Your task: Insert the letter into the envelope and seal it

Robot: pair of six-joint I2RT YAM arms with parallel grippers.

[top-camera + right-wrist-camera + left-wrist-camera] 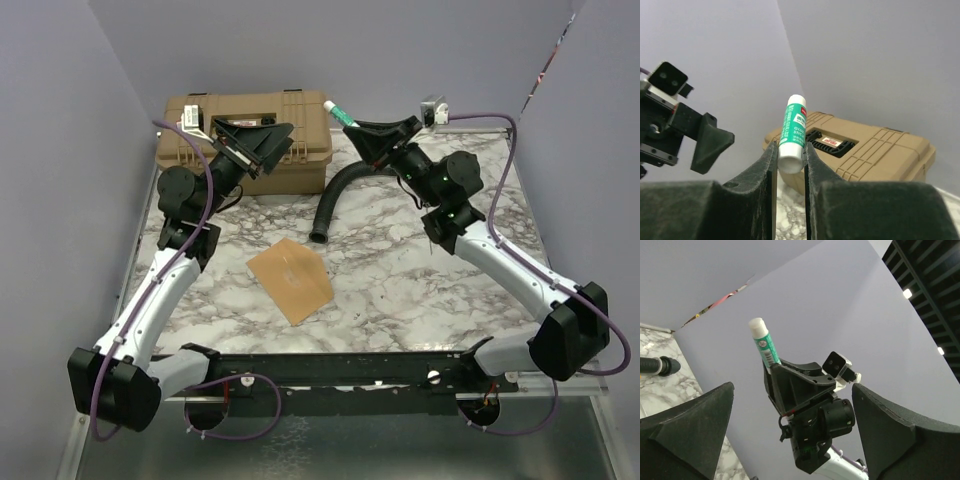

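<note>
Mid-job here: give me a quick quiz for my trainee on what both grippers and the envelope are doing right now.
1. True or false: the right gripper is shut on the glue stick.
2. Fill in: the left gripper has its jaws standing ____.
3. Where is the envelope? A) in the left gripper B) flat on the table between the arms C) in the right gripper
Key: 1 true; 2 open; 3 B.
</note>
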